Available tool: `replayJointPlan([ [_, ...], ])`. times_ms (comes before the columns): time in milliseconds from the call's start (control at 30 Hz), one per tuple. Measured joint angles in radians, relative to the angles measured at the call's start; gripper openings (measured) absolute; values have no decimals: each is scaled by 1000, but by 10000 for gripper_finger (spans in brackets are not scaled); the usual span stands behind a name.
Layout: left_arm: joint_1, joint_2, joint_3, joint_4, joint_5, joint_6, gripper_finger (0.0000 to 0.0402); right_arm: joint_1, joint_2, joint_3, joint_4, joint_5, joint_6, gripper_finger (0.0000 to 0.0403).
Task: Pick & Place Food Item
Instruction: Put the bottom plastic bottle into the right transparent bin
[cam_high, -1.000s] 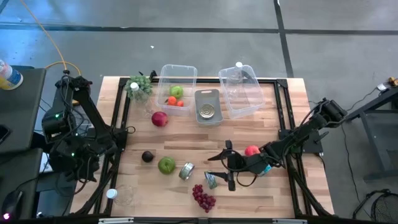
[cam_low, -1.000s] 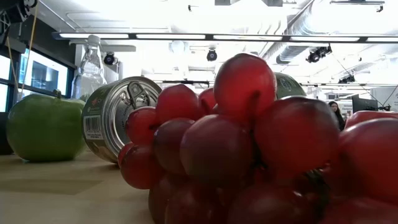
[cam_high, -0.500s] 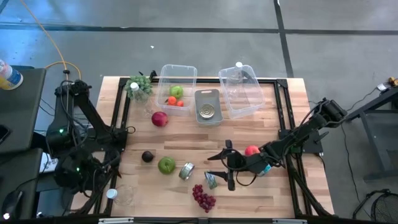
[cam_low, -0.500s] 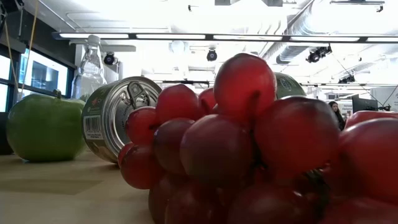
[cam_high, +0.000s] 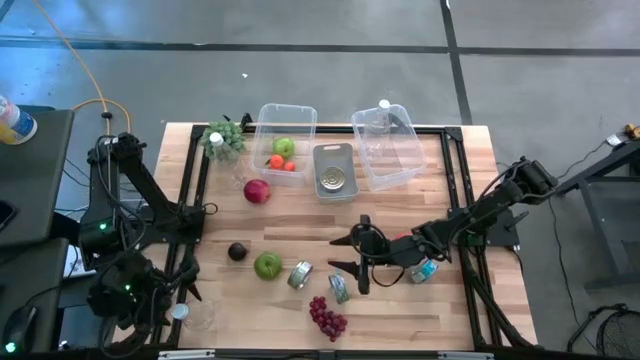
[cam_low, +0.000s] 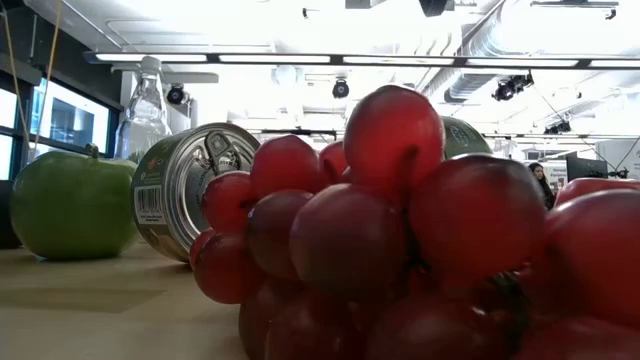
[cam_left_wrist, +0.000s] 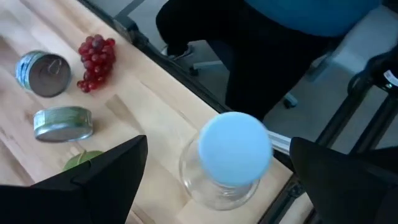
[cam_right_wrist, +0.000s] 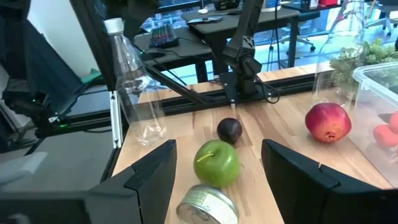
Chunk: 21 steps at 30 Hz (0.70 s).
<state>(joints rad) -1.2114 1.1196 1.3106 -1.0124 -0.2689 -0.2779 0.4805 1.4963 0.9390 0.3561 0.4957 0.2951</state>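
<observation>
1. Your likely target, the clear bottle, sits on the table's (cam_high: 420, 205) near side, by your left gripper.
2. Your right gripper (cam_high: 346, 254) hovers over the table, fingers half-open, empty.
3. Left gripper (cam_left_wrist: 211, 180) approaches the bottle, wide open.
4. Next, advance, straddle, close.

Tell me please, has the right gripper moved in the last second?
Yes. In the high view the right gripper has shifted slightly left and toward the bins, nearer the green apple, still open.

Apple (cam_high: 267, 265) left of a lying can (cam_high: 299, 275), grapes (cam_high: 326, 318) at the table's near edge, plum (cam_high: 237, 252) left of the apple
</observation>
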Motion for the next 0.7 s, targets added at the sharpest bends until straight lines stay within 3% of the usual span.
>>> replayJointPlan([
  [333,64,29,-4,-2,8,-51,383,-5,0,0,0,-2,-11,226],
  [700,84,35,-5,-7,110,-52,383,-5,0,0,0,-37,0,226],
])
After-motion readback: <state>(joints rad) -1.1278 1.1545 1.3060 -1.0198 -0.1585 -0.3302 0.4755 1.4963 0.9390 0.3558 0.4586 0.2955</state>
